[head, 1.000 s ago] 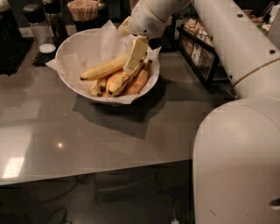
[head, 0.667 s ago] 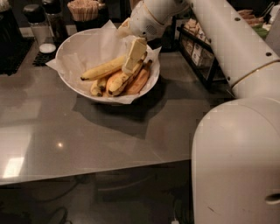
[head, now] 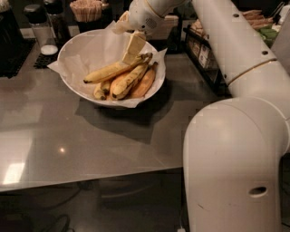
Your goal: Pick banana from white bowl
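The white bowl (head: 72, 47), lined with crinkled paper, stands on the grey table at the back middle. Several bananas lie in its right half. The banana (head: 106, 72), long, slender and speckled, lies on top and runs from lower left to upper right. My gripper (head: 132, 49) reaches down from above and is at the banana's upper right end, right over the pile. A shorter yellow banana (head: 125, 81) and a fatter orange-toned one (head: 145, 81) lie beside it.
A glass shaker (head: 40, 28) and a holder of wooden sticks (head: 88, 9) stand behind the bowl. A dark rack with packets (head: 204, 50) is at the right. My white arm and body (head: 235, 158) fill the right side. The table's front edge runs across the lower left.
My gripper has shifted slightly up and to the left over the pile. The bananas and the bowl look unmoved.
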Available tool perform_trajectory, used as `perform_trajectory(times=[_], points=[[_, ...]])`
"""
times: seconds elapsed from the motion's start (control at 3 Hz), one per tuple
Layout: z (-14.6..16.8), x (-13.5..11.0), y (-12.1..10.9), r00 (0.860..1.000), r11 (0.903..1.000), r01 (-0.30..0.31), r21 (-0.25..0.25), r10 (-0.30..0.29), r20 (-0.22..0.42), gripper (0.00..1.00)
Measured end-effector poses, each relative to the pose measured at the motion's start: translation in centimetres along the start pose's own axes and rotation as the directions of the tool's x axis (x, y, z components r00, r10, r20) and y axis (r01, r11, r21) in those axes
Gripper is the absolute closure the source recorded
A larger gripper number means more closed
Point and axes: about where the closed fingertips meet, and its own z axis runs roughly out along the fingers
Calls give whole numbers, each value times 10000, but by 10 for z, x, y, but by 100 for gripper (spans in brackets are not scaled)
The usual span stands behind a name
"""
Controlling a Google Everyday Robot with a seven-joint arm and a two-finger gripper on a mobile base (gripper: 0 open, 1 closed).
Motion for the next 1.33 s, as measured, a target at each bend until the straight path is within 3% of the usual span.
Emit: perform_trajectory(times=[0.33, 0.67, 1.0, 1.33], points=[[11, -7, 1, 9998, 9987, 179, -486, -179, -4, 16], [31, -4, 14, 9997, 9924, -37, -1233, 67, 238, 17], [47, -3, 19, 9983, 9875, -127, -1571, 215, 543, 17], [59, -5, 24, 9964, 9830, -135, -1829, 285, 796, 34]])
